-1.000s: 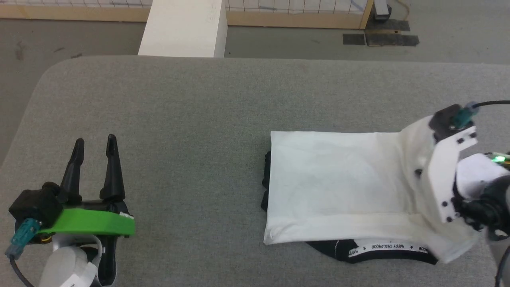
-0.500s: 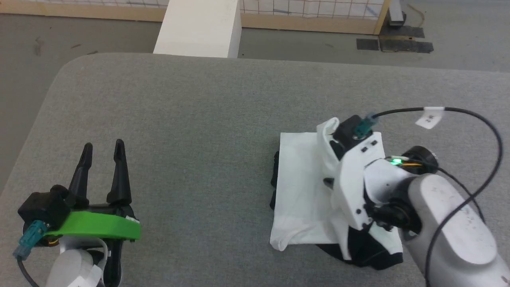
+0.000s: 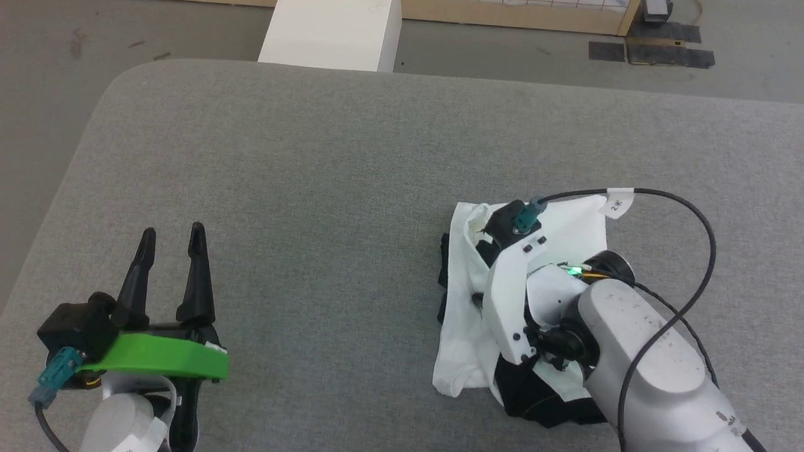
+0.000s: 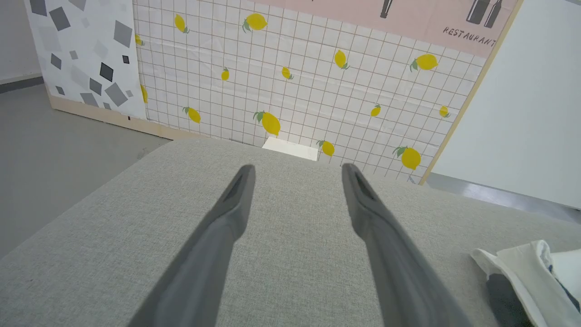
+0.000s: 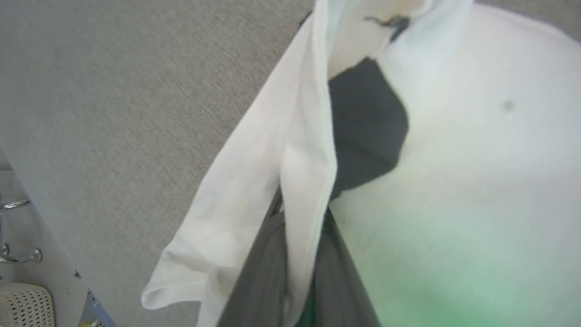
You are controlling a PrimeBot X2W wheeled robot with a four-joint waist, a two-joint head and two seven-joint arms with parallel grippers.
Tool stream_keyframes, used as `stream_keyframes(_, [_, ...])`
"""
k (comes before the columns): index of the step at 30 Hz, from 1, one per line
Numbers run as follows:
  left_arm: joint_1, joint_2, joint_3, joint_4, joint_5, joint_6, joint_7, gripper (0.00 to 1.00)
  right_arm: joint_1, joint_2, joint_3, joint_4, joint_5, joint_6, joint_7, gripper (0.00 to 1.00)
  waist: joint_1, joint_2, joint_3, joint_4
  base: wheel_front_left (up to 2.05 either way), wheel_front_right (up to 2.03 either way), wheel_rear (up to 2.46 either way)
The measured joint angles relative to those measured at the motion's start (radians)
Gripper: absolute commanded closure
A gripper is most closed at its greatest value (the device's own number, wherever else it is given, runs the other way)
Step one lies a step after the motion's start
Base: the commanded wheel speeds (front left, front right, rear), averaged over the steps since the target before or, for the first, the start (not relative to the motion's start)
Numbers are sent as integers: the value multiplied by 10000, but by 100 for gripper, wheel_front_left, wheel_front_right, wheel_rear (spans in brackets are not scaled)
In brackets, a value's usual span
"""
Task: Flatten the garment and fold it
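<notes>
The garment [image 3: 457, 355], a white T-shirt with black sleeve parts, lies bunched on the grey table [image 3: 314, 157] at the right. My right gripper [image 3: 482, 241] is over its left half, shut on a white cloth edge. That edge drapes over the fingers and hides the tips. In the right wrist view the white fold [image 5: 308, 150] runs up between the dark fingers [image 5: 268, 272], with black fabric [image 5: 367, 131] beside it. My left gripper [image 3: 172, 233] rests at the lower left, open and holding nothing, far from the garment. In the left wrist view its fingers [image 4: 227, 227] spread over bare table, and the garment [image 4: 531, 272] is at the lower right.
A white block [image 3: 333, 31] stands on the floor beyond the table's far edge. Dark mats [image 3: 653, 53] lie on the floor at the upper right. The table's left corner is rounded. A black cable [image 3: 691, 207] loops above my right arm. A lemon-patterned wall [image 4: 295, 81] shows behind the table.
My right gripper has carried the garment's right edge leftward over the rest, so the spread shirt is now doubled up and bunched. The head camera has shifted. The left gripper stays put.
</notes>
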Motion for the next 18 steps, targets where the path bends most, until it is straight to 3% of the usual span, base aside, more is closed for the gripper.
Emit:
stream_keyframes(3, [-1,2,4,21,-8,0,0,0,-145,165,50,502,-6,0,-349,100,0,0,24,-37,0,0,0])
stream_keyframes(4, [-3,0,-6,35,-8,0,0,0,-224,203,142,617,-6,0,-454,64,0,0,34,-50,0,0,0])
stream_keyframes(5, [-3,0,-4,48,-8,0,0,0,-273,240,192,685,19,0,-531,0,0,1,36,-62,0,0,0])
stream_keyframes(14, [5,2,13,140,-8,0,0,0,-872,458,1214,176,382,0,-1091,0,0,0,-253,-272,0,0,0])
stream_keyframes(18, [88,6,48,125,-4,0,0,0,-896,326,959,-546,518,0,-1197,0,0,0,-475,-444,0,0,0])
